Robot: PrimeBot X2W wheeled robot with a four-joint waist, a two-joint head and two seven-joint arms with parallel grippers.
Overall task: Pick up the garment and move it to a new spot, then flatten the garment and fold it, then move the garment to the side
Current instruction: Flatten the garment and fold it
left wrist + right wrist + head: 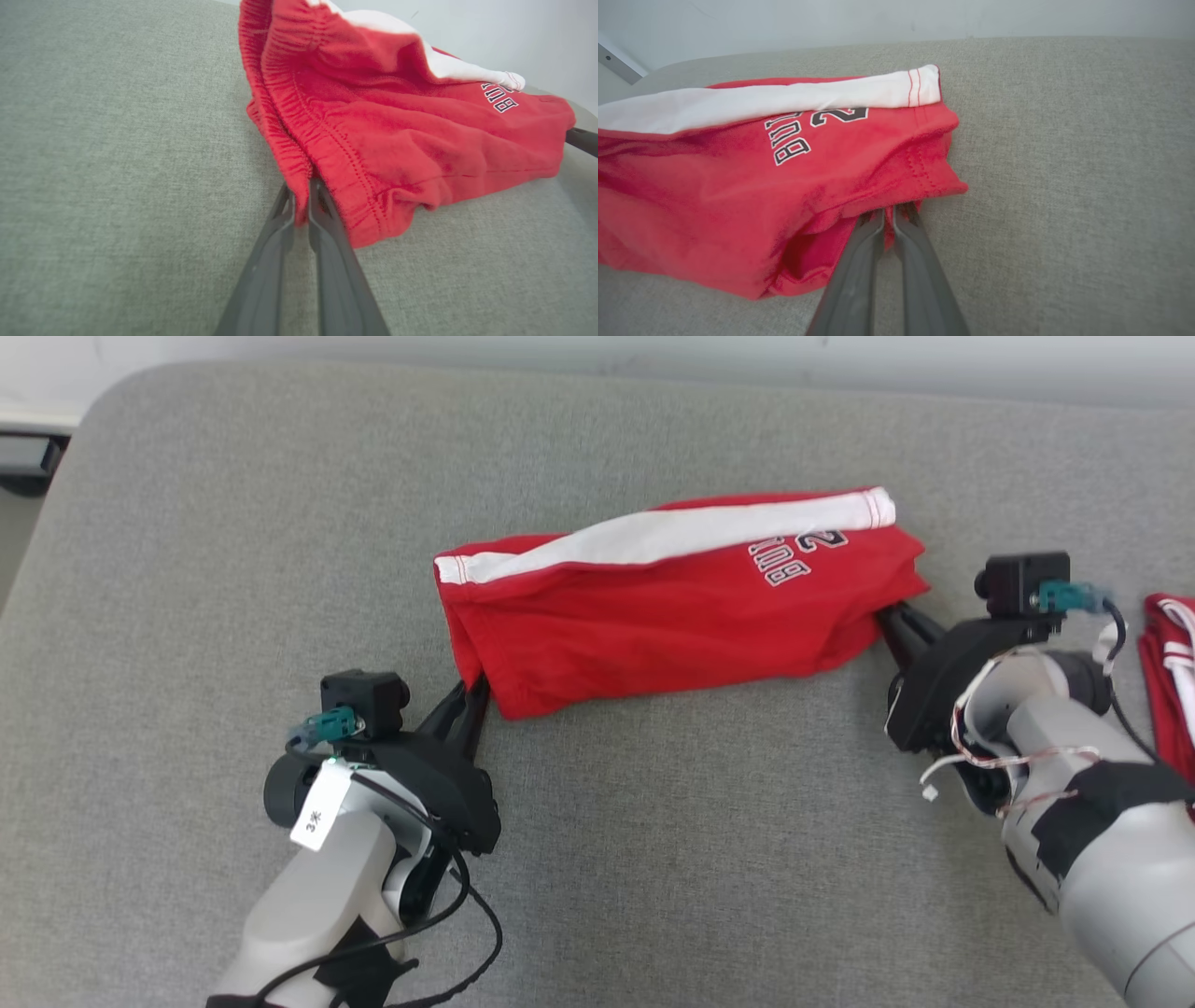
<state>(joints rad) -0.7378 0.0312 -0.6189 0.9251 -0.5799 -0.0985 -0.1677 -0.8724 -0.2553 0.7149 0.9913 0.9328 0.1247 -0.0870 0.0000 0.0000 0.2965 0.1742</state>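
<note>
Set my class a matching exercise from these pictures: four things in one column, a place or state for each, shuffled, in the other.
Things:
1 left hand
2 right hand
3 white stripe
4 second red garment

States:
a along the shorts' far side
b shut on the leg hem
c at the head view's right edge
d shut on the elastic waistband

Pairs: 1-d; 2-b; 3-a; 4-c
</note>
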